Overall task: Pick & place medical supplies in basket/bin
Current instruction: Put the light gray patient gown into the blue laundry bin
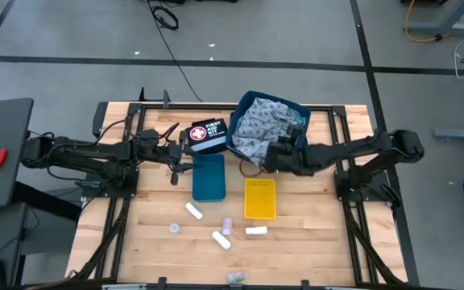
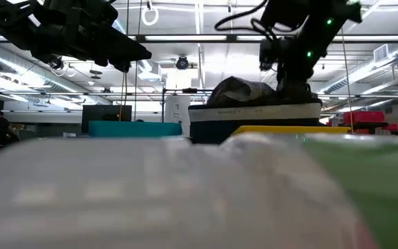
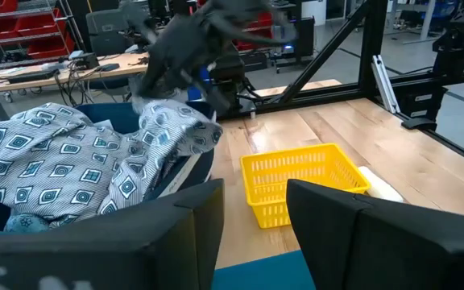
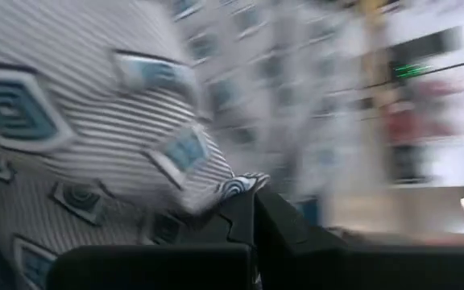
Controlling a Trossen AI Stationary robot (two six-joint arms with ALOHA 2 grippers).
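Note:
The grey patterned cloth [image 1: 258, 125] lies heaped in the dark blue bin [image 1: 300, 111], spilling over its near rim. It also fills the right wrist view [image 4: 79, 137] and shows in the left wrist view [image 3: 63, 165]. My right gripper [image 1: 271, 157] is at the bin's near rim, shut on the cloth. My left gripper [image 1: 176, 155] hovers open left of the teal tray [image 1: 209, 177]. Several white gauze rolls [image 1: 193, 211] and a tiny tape ring [image 1: 175, 229] lie on the table's near part. The light blue cloth cannot be told apart. My right gripper [image 4: 254, 221] pinches an edge of the grey cloth [image 4: 240, 187] between its two fingertips. Whether it has one layer or several cannot be told. The rest of the cloth lies in the bin and over its rim [image 1: 248, 149].
A yellow basket [image 1: 259, 198] stands near of the bin, right of the teal tray. The black first-aid pouch [image 1: 208, 133] lies left of the bin. Black frame rails [image 1: 353, 129] run along the table's edges. Bare wood [image 1: 312, 234] lies toward the near right.

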